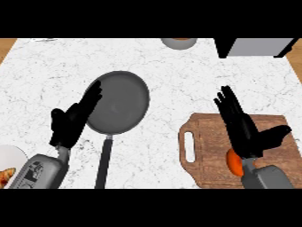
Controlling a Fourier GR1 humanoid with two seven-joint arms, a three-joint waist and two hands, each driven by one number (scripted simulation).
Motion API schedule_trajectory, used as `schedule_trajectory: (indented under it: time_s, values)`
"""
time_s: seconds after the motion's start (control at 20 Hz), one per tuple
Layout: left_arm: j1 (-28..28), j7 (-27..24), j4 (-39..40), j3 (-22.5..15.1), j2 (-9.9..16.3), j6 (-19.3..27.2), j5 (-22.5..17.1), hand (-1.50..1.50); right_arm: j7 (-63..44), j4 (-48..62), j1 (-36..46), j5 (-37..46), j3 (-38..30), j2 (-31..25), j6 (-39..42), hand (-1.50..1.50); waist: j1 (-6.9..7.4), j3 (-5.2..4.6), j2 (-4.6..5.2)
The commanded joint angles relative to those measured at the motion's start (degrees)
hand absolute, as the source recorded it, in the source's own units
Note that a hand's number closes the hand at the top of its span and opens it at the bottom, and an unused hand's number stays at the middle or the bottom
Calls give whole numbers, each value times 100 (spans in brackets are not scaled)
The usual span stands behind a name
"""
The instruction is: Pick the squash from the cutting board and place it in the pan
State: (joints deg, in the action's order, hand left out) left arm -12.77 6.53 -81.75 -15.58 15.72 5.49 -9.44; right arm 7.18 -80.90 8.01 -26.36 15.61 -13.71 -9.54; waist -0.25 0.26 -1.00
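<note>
My right hand [245, 131] hovers fingers straight over the cutting board [205, 133], squash [233, 163] beneath my wrist; left hand [71, 122] relaxed beside the pan [120, 104].

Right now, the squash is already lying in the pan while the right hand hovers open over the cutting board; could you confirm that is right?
Not quite: the squash lies on the cutting board, not in the pan, which holds nothing. The head view shows it as an orange shape partly hidden beneath the right hand. The rest holds: that hand hovers open over the board.
</note>
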Motion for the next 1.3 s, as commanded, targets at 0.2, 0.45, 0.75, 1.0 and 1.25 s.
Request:
schedule_trajectory:
  time_s: [0.2, 0.45, 0.75, 1.0, 1.25]
  values:
    - [239, 382, 466, 697, 867, 573, 472, 0, 50, -1074, 886, -418, 788, -624, 2594, -150, 468, 2, 44]
    - [673, 459, 756, 1150, 1155, 839, 427, 0, 1154, -428, 37, 900, -406, -1660, 1442, 150, -30, -10, 94]
    - [614, 392, 1083, 1229, 1084, 766, 496, 0, 2764, 46, -554, -256, -894, -1987, 4150, -150, -28, -19, 108]
    - [503, 279, 1225, 1368, 1111, 668, 494, 0, 2999, -170, -379, 454, -1251, -2885, 4513, -150, -39, -28, 97]
    - [759, 474, 740, 1388, 1288, 611, 483, 0, 2278, -836, 47, 1270, -1325, -3695, 4008, -150, 41, -35, 59]
